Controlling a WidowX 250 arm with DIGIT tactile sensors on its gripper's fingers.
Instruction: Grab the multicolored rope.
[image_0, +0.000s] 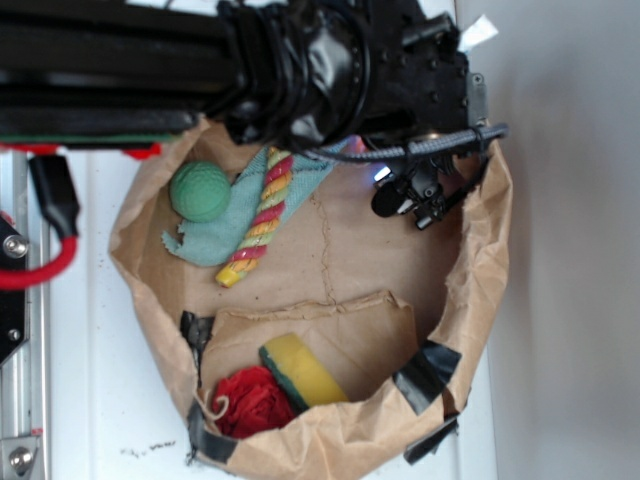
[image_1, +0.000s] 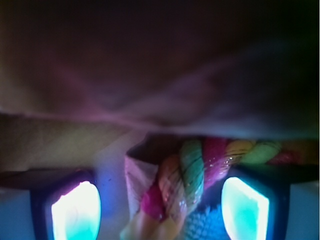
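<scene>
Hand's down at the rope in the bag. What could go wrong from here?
1. The rope lies on the teal cloth, so the hand might pinch cloth too.
2. The wrist view shows the rope off-centre between the fingers, so it may slip.
3. The green ball sits close and could get nudged.

My arm (image_0: 300, 70) is glossy black with ribbed cable bundles and small screws; my fingertips (image_1: 75, 212) glow cyan.
</scene>
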